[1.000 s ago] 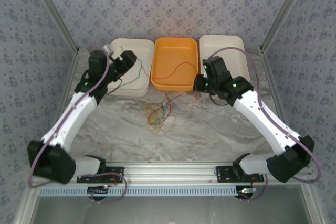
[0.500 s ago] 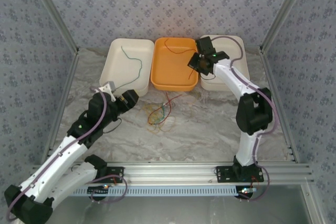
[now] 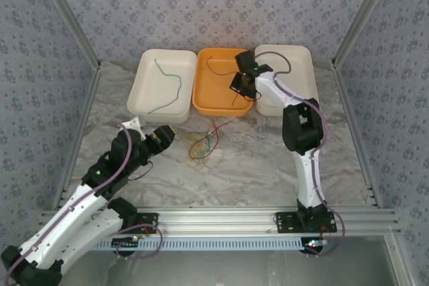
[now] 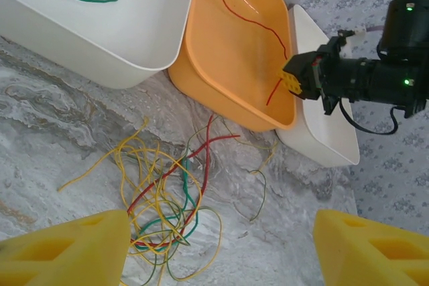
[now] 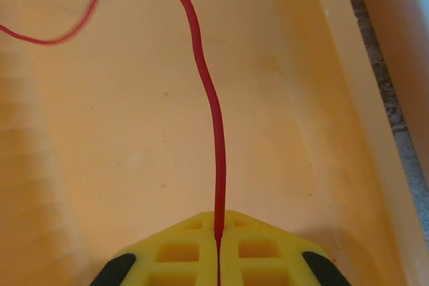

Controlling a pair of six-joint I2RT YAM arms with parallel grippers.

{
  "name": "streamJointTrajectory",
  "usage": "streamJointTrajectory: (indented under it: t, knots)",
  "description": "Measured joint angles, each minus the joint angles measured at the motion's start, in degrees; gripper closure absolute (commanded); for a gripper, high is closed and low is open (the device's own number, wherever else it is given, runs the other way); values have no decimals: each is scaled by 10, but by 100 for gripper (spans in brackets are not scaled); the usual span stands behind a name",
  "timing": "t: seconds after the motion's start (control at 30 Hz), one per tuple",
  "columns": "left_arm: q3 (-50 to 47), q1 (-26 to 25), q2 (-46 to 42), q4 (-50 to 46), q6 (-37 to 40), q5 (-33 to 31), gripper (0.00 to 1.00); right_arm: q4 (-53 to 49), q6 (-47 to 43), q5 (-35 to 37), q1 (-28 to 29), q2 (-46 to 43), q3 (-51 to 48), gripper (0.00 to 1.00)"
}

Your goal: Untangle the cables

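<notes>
The worktop (image 3: pixel 255 165) carries a loose tangle of yellow, red and green cables (image 3: pixel 201 145), unobstructed, in front of three trays. The left white tray (image 3: pixel 142 78) holds one green cable (image 3: pixel 175 80). The orange tray (image 3: pixel 214 95) holds a red cable (image 5: pixel 214 112), pinched partway along in the clenched right hand (image 5: pixel 218 232). The right arm (image 3: pixel 301 132) crosses the right white tray (image 3: pixel 305 75). The left hand (image 4: pixel 221 246) is released beside the tangle. A second ago it was at the left white tray, and the right hand was outside the orange tray.
</notes>
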Motion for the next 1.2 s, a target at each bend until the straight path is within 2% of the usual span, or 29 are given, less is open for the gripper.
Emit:
streamJointTrajectory:
  t: [0.07, 0.13, 0.2, 0.3, 0.4, 0.57, 0.67, 0.8, 0.93, 1.07, 1.13, 1.2]
  knots:
    - [-6, -2, -3, -4, -5, 0, 27, -8, -9, 5, 2, 1, 1, 47]
    - [-13, -3, 0, -10, -11, 0, 29, -12, -22, 16, 7, -2, 1, 40]
    - [-20, -3, 10, -13, -19, 1, 29, -15, -35, 29, 17, -11, 0, 37]
    - [-30, -3, 45, -13, -26, 9, 31, -17, -54, 49, 37, -50, -9, 39]
    - [-32, -12, 98, -12, -26, 15, 33, -10, -74, 73, 61, -132, -45, 49]
    - [-31, -59, 186, -5, -23, 15, 34, 46, -87, 107, 116, -337, -214, 56]
    - [-30, -88, 231, 0, -22, 8, 30, 75, -89, 120, 159, -408, -321, 57]
    - [-25, -98, 290, 19, -18, 4, 25, 95, -85, 119, 216, -417, -459, 56]
    - [-10, -104, 347, 52, -19, 2, 25, 91, -69, 115, 245, -408, -536, 46]
    - [12, -121, 398, 74, -16, -2, 29, 94, -69, 125, 228, -410, -554, 38]
    - [29, -128, 422, 75, -12, -8, 32, 97, -77, 130, 207, -410, -554, 38]
    - [37, -133, 438, 81, -8, -16, 39, 99, -88, 129, 185, -404, -553, 40]
